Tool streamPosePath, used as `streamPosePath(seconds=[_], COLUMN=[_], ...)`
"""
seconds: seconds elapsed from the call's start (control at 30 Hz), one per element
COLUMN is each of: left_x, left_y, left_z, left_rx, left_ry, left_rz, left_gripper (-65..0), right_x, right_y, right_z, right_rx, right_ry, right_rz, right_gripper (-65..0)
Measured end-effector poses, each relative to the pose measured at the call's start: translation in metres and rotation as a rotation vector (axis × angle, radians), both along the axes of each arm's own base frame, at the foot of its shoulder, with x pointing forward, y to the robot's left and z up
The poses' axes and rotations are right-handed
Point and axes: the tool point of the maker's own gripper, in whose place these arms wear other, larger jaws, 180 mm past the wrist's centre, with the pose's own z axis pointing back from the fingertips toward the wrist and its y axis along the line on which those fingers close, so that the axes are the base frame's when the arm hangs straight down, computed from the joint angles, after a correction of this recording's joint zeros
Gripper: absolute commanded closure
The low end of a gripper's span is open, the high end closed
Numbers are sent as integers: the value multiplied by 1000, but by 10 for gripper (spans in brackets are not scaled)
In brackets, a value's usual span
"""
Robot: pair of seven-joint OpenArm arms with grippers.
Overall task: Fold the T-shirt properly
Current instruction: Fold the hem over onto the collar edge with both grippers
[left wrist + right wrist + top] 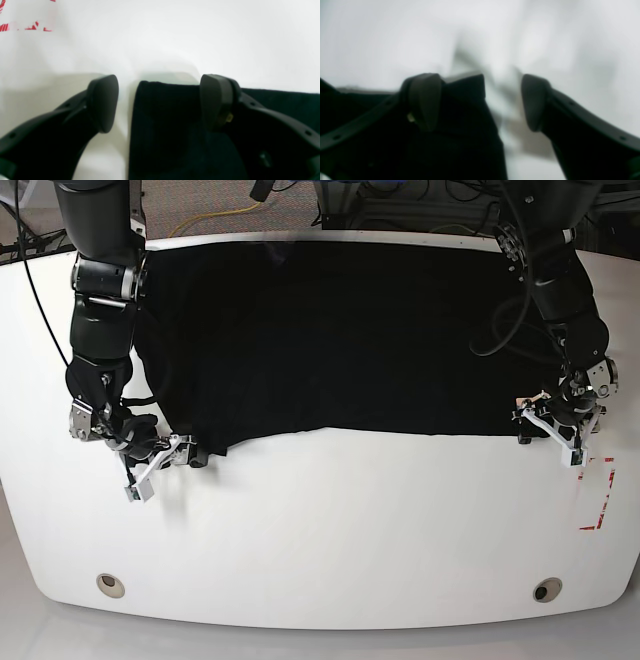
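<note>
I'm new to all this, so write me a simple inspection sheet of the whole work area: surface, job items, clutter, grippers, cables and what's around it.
Surface: white table, rounded corners, a round fitting near each front corner, red markings on one side.
Job's things: black T-shirt, spread wide over the table's far part, not folded into a compact shape.
Clutter: nothing seen.
Grippers: left gripper open around a corner of the shirt, not clamped; right gripper likewise open at the opposite corner.
Cables: black cables looping by both arms; a yellow one behind the table.
Surroundings: grey floor in front; dark equipment behind, too cropped to identify.
</note>
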Motion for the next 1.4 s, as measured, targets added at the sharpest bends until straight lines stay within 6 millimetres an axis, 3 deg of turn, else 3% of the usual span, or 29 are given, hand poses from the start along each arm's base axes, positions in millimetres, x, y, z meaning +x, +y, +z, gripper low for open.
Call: streamPosePath(seconds=[0.17,0.23,0.3,0.47,0.67,0.93,1.03,1.2,1.27,1.4], left_x=[-2,-2,-3,-3,-5,-16,-9,-15,-25,-31], left_y=[-9,-11,-14,-19,-21,-16,-20,-24,-19,-11], left_z=[-1,0,-1,-1,2,25,42,48,44,59], left_rx=[-11,-14,-19,-29,-15,106,131,149,176,232], left_ry=[1,1,1,1,12,35,-4,-14,36,25], left_rz=[-67,-85,-103,-130,-153,-200,-201,-209,-204,-195], left_gripper=[-171,-103,-74,-39,-24,-22,-21,-11,-11,-11], right_x=[-5,-8,-9,-13,-16,-11,-14,-29,-35,-48], right_y=[1,2,4,5,7,10,9,7,3,-7], right_z=[-5,-8,-10,-13,-12,34,49,64,72,86], right_rx=[7,11,32,29,20,-111,-164,-223,-244,-290], right_ry=[2,3,-6,6,11,-98,-125,-149,-163,-181], right_rz=[-3,-6,-13,-6,18,144,176,195,190,175], right_gripper=[-398,-338,-266,0,0,0,0,0,0,0])
